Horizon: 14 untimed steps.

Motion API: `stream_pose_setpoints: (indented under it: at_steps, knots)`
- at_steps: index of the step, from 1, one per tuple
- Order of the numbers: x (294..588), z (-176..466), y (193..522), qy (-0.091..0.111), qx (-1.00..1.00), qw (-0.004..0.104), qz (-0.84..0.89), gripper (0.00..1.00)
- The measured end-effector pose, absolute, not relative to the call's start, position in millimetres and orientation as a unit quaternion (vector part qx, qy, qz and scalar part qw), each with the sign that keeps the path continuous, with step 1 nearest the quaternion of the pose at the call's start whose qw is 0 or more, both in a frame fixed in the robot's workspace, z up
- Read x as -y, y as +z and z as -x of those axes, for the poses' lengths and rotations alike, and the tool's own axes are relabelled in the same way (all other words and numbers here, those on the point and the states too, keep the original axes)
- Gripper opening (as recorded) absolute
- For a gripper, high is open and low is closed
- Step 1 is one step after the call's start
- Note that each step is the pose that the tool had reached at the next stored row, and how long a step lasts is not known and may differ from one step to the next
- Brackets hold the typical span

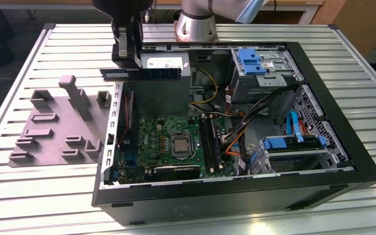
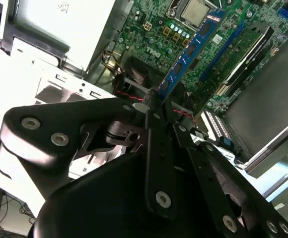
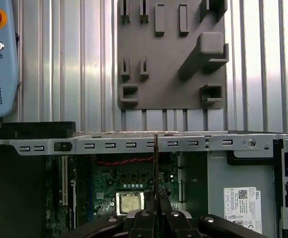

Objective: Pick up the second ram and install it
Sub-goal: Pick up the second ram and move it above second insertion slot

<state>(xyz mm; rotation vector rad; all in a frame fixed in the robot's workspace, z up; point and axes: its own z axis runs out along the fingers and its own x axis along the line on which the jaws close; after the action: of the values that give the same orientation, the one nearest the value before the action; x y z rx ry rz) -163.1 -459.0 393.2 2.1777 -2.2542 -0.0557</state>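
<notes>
My fingers [image 2: 156, 129] are closed narrow on the memory stick [image 2: 188, 54], pinching it near 1 end so most of its blue-green length juts out past the fingertips. In the first wrist view I see it edge-on, a thin dark line [image 3: 155, 163] rising from between my fingers [image 3: 149, 220].

In the exterior view the memory stick [image 1: 152, 74] hangs level under my fingers [image 1: 126, 61], off the grey holder [image 1: 51, 127] on the desk [image 1: 44, 196]. It sits high at the far, exterior-view-left corner of the open case [image 1: 240, 193], showing in front of the power supply [image 1: 165, 62].

The relation that matters is this: the stick's long axis runs from the exterior view's left to its right, while the long black slots [image 1: 207, 139] beside the processor [image 1: 179, 147] run from far to near. So I judge that the 2 axes lie crossed, roughly square to each other, not in line. The slots lie well apart from the stick, toward the exterior view's right, nearer that camera, and lower, down on the board. I cannot tell whether any slot is already filled.
</notes>
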Motion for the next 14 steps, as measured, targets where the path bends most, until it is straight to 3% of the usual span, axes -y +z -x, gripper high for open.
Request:
stream_pose_setpoints:
  at_steps: [14]
  knots:
    - [459.0, 145.6, 393.2, -0.018, 0.719, 0.003, -0.695, 0.14]
